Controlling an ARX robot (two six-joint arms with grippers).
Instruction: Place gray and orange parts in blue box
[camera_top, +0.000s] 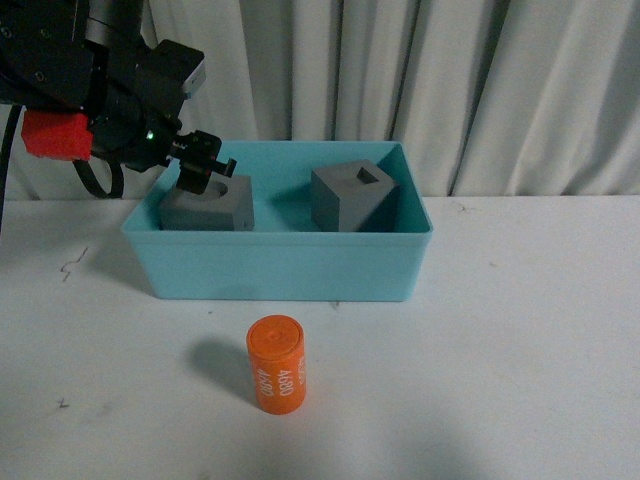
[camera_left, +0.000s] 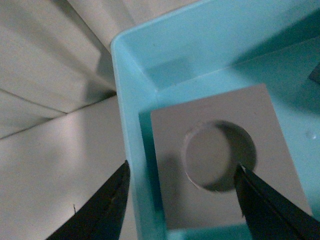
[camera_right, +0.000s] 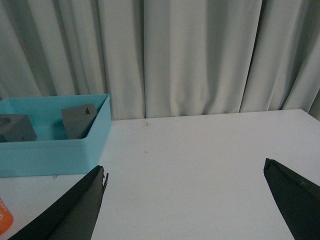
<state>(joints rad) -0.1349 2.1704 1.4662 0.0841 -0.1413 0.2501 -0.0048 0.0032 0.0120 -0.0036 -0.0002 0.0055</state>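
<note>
Jaws of the left gripper (camera_left: 182, 167) stand apart, straddling the blue box (camera_top: 275, 265) wall above the round-recess gray cube (camera_top: 215, 210); the right gripper (camera_right: 185, 166) gapes wide over the table (camera_right: 200, 140).

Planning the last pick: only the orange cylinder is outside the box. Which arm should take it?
Probably right. Right gripper is open, empty, over the table, orange cylinder at its view's edge. Left gripper, also open, straddles the blue box wall over a gray cube.

Soft even light, front view sharp, faint shadow beside the orange cylinder (camera_top: 275, 364) before the blue box (camera_top: 280, 268), left wrist view blurred.
</note>
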